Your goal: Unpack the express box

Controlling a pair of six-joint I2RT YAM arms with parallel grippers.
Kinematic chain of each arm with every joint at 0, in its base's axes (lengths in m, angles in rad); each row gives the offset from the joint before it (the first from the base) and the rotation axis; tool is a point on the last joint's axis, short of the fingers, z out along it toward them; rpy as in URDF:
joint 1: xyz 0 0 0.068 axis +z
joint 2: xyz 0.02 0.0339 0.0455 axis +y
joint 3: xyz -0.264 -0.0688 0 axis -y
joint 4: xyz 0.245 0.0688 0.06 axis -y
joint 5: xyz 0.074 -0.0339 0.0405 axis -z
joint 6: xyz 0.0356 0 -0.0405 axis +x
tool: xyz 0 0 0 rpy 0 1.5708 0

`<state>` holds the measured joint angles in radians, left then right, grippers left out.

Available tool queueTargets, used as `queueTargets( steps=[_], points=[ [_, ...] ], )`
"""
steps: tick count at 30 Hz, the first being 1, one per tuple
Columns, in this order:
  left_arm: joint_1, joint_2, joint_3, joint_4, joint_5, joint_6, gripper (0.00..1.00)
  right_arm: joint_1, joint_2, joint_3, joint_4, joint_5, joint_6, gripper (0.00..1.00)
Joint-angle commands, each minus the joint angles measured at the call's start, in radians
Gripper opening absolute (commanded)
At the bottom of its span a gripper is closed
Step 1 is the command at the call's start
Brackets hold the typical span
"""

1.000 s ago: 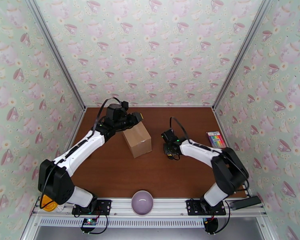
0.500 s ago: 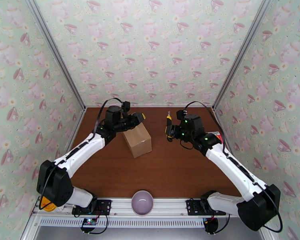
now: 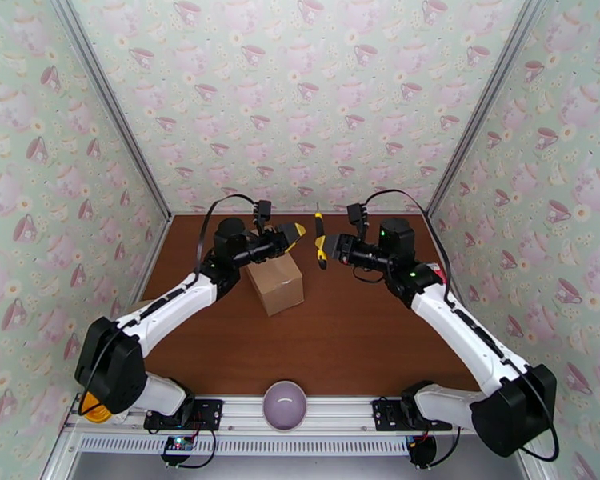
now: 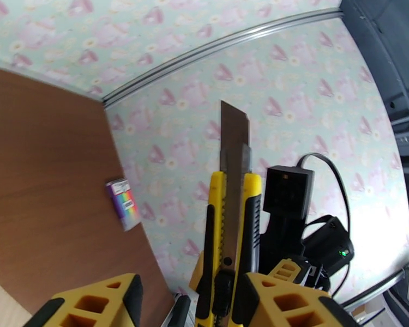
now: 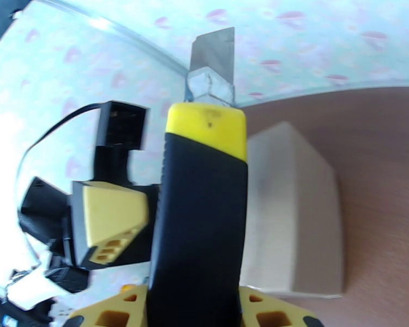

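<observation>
One knife [image 5: 202,213] clamped in right gripper [image 3: 329,250], blade out. Left gripper [image 3: 290,234] half spread, empty, just beside it. Express box [image 3: 275,280] on table [image 3: 340,346], centre-left of top view, flaps shut. Handover stage, not yet finished — next, probably needs left gripper to take the knife.

table [image 3: 340,346] — brown wood | express box [image 3: 276,283] left-centre | rainbow pack [image 4: 122,204] right edge

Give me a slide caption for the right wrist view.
Right gripper holding a yellow-and-black utility knife, blade out, with the express box behind it.
</observation>
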<state>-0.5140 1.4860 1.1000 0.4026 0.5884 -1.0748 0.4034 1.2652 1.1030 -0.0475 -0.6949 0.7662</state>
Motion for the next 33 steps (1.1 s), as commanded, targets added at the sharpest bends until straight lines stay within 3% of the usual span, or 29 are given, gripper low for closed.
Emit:
queueTargets(
  steps=[1,10,22,33],
  points=[
    [-0.004,0.013,-0.024,0.180,0.044,-0.063,0.58,-0.005,0.023,-0.012,0.164,-0.100,0.102,0.16],
    [-0.005,0.038,0.004,0.241,0.065,-0.073,0.62,-0.005,0.069,-0.035,0.327,-0.167,0.221,0.16],
    [-0.009,0.132,0.076,0.322,0.089,-0.116,0.62,-0.005,0.089,-0.053,0.378,-0.208,0.270,0.15],
    [-0.009,0.142,0.129,0.222,0.099,-0.049,0.62,-0.005,0.111,-0.052,0.374,-0.221,0.274,0.13]
  ],
)
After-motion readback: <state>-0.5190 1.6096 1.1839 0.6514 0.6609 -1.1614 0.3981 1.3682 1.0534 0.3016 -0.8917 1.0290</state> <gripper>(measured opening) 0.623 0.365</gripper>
